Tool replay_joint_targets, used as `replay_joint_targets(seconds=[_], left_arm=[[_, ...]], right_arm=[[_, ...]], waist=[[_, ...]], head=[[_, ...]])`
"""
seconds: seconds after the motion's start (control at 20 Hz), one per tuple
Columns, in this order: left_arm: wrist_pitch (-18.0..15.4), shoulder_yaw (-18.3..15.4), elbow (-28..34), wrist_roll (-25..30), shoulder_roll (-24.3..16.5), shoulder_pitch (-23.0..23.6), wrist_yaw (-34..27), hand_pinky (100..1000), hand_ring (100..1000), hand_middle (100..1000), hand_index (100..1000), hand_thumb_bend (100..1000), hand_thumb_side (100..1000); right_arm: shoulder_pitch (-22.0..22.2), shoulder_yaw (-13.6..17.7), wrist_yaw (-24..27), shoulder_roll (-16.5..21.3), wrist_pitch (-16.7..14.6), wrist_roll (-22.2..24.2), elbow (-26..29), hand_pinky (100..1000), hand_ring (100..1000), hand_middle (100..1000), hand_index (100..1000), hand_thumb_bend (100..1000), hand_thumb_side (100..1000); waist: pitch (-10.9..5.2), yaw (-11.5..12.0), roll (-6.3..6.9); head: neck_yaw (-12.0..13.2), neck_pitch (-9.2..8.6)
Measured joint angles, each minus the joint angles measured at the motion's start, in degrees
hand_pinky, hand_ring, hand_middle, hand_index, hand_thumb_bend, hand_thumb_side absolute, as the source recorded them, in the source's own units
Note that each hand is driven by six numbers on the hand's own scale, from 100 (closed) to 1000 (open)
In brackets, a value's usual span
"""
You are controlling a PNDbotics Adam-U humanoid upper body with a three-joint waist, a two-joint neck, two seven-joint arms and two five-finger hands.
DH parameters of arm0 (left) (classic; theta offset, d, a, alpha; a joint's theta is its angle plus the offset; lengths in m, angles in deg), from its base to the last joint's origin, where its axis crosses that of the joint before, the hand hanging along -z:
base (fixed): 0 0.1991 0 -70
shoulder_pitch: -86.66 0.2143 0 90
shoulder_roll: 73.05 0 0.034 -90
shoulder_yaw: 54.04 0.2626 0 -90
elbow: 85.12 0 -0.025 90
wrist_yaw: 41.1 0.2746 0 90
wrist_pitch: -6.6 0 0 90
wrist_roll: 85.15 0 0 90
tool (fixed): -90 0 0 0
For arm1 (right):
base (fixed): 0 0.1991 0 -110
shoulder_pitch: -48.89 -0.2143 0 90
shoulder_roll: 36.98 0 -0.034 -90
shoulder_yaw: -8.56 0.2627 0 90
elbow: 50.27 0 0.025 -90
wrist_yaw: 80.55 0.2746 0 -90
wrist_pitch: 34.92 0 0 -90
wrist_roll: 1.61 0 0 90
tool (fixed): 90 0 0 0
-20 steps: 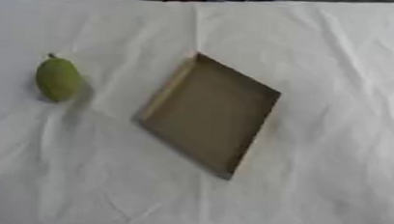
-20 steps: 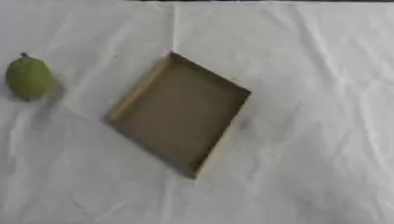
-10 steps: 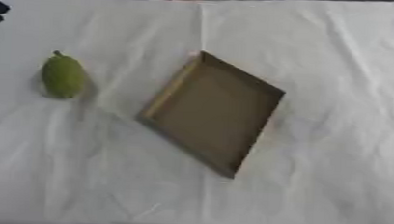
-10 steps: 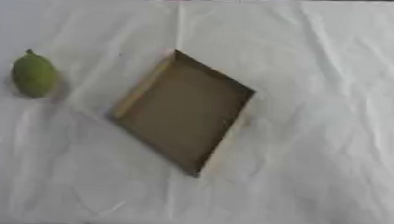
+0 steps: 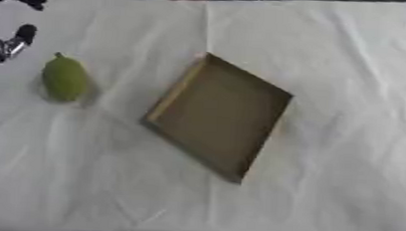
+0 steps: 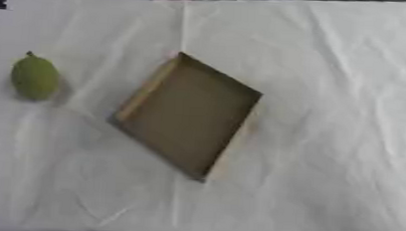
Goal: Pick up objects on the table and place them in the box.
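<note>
Near edge: white cloth [image 5: 107, 192], creased, nothing resting on it.

Mid-table: shallow brown box [image 5: 220, 116], turned corner-on, open side up, apparently empty. Low walls and a bare floor, so well suited to a drop from above.

Left of box, well apart from it: green pear-shaped fruit [image 5: 65, 78] lying on the cloth, stem end toward the far side. Only loose object seen; judged the next pick. Untouched, nothing of the task done yet.

Far left corner: left hand [image 5: 8, 40] entering at the frame edge, just beyond the fruit and not touching it. Placement fits an approach to the fruit from the far-left side. Only black and silver parts visible, mostly cut off by the edge; fingers spread apart, so the hand is open.

Right hand: absent from both views.

Far edge: dark shapes beyond the cloth, not identifiable.
</note>
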Motion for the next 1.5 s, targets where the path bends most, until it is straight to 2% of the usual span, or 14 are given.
replay_joint_targets(seconds=[0.1, 0.25, 0.3, 0.5, 0.55, 0.75, 0.9, 0.95, 1.1, 1.15, 1.25, 1.5], left_arm=[[0.4, 0.0, -1.1, 1.1, 0.7, -0.1, 1.2, 1000, 874, 867, 876, 100, 464], [1.7, 0.0, -3.0, 2.5, 2.0, -0.6, 2.9, 1000, 890, 875, 877, 115, 554], [2.2, -0.1, -3.7, 3.0, 2.4, -0.6, 3.4, 1000, 896, 883, 878, 136, 619], [3.9, -0.9, -6.6, 4.7, 3.6, -0.6, 5.7, 1000, 885, 886, 899, 219, 713], [4.1, -1.1, -7.1, 4.9, 3.8, -0.6, 6.6, 969, 869, 886, 902, 261, 743], [4.3, -1.8, -8.4, 5.1, 4.5, -0.6, 10.8, 900, 834, 896, 917, 378, 716], [4.3, -1.8, -8.9, 5.0, 4.6, -0.6, 14.1, 835, 825, 906, 934, 422, 707], [4.2, -1.8, -9.1, 5.0, 4.6, -0.6, 15.2, 794, 807, 907, 949, 447, 690], [3.7, -2.4, -9.4, 4.4, 4.6, -0.6, 19.2, 763, 793, 919, 978, 507, 641], [3.4, -2.6, -9.4, 3.9, 4.6, -0.6, 21.0, 729, 763, 912, 985, 539, 613], [2.7, -3.1, -9.4, 2.3, 4.6, -0.7, 24.9, 701, 734, 908, 993, 572, 583], [1.7, -3.9, -10.1, -2.8, 4.7, -1.2, 33.7, 652, 663, 906, 1000, 580, 572]], right_arm=[[0.0, 0.0, 0.0, 0.0, 0.1, 0.1, 0.0, 724, 632, 617, 747, 100, 276], [0.0, 0.0, 0.0, 0.0, 0.1, 0.1, 0.0, 724, 632, 617, 747, 100, 274], [0.0, 0.0, 0.0, 0.0, 0.1, 0.1, 0.0, 724, 632, 617, 747, 100, 274], [0.0, 0.0, 0.0, 0.0, 0.2, 0.0, 0.0, 724, 632, 617, 747, 100, 274], [0.0, 0.0, 0.0, 0.0, 0.2, 0.0, 0.0, 724, 632, 617, 747, 100, 274], [0.1, 0.0, 0.0, 0.0, 0.3, 0.0, 0.0, 725, 632, 617, 747, 100, 275], [0.1, 0.0, 0.0, -0.1, 0.3, -0.1, 0.1, 725, 632, 617, 747, 100, 277], [0.1, 0.0, 0.0, -0.1, 0.3, -0.1, 0.1, 725, 631, 616, 747, 100, 277], [0.3, 0.0, 0.1, -0.2, 0.4, 0.0, 0.1, 725, 630, 616, 746, 100, 278], [0.3, 0.0, 0.1, -0.2, 0.4, 0.0, 0.1, 725, 630, 615, 745, 100, 278], [0.3, 0.0, 0.1, -0.4, 0.5, 0.0, 0.1, 725, 629, 615, 744, 100, 278], [0.4, 0.0, 0.1, -0.5, 0.5, 0.0, 0.1, 725, 629, 614, 743, 100, 279]], waist=[[0.00, -0.1, 0.07], [0.00, 0.0, 0.08], [-0.01, 0.0, 0.07], [-0.02, 0.1, -0.05], [-0.02, 0.1, -0.06], [-0.03, 0.2, -0.08], [-0.04, 0.2, -0.07], [-0.04, 0.2, -0.07], [-0.04, 0.2, -0.05], [-0.04, 0.2, -0.04], [-0.04, 0.2, -0.05], [-0.04, 0.1, -0.07]], head=[[0.0, 0.01], [0.0, 0.04], [0.0, 0.04], [-0.1, 0.04], [-0.1, 0.04], [-0.1, 0.03], [0.0, 0.03], [0.0, 0.03], [0.0, 0.01], [0.0, 0.01], [0.0, 0.00], [0.1, -0.03]])
